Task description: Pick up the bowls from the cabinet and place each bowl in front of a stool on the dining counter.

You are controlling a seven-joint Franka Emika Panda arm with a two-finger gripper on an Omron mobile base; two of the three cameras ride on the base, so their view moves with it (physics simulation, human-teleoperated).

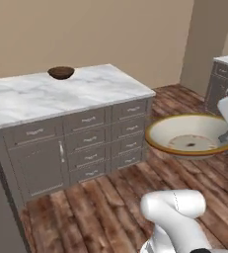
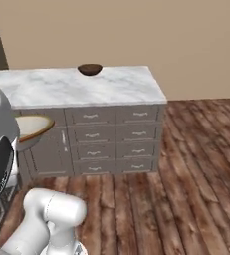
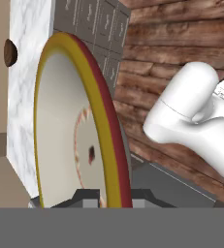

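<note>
We are carrying the cream bowl (image 1: 192, 134) in our pincer (image 3: 111, 196), whose jaws are closing tight on the bowl's near rim, so the bowl is jutting out ahead of the pincer above the wooden floor (image 1: 110, 207). Beyond the bowl, well apart, the dining counter (image 1: 41, 96) is waiting with the dark wooden bowl (image 1: 61, 72) sitting at its far edge. Gripped by the rim alone, the bowl may be tilting or slipping as the arm swings, or clipping the counter edge. Both bowls are looking empty.
</note>
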